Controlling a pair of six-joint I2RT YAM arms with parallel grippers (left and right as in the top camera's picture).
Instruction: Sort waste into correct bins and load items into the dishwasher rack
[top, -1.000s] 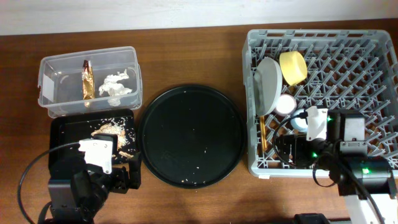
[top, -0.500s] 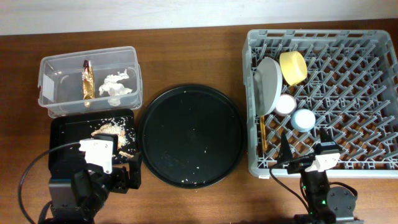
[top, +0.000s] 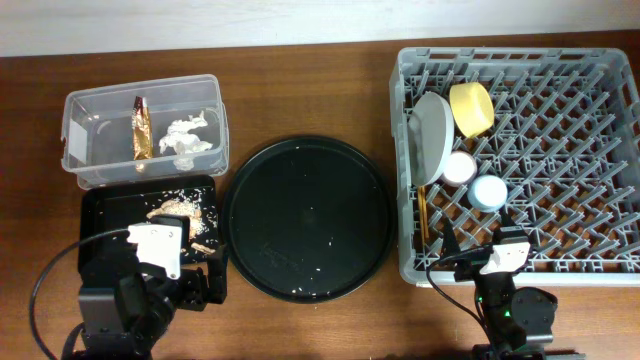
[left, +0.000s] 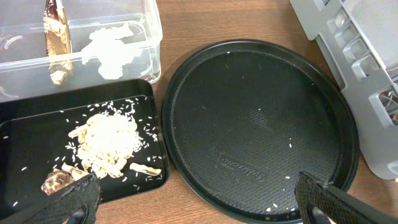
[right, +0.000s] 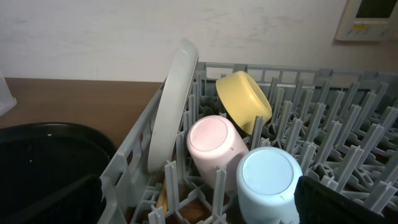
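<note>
The clear tub holds the gold-brown wrapper and the white tissue. The black rectangular tray holds brown and white food scraps. The grey dishwasher rack holds the upright plate, yellow bowl, pink cup, blue cup and chopsticks. My left gripper is open and empty at the tray's front right corner. My right gripper is open and empty at the rack's front edge, in front of the two cups.
A large round black tray with a few crumbs lies between the bins and the rack. The left wrist view shows the tub, the scraps and the round tray. Brown table shows along the front.
My right arm has drawn back from over the rack to its front edge, leaving the blue cup standing beside the pink cup. The left arm has not moved.
</note>
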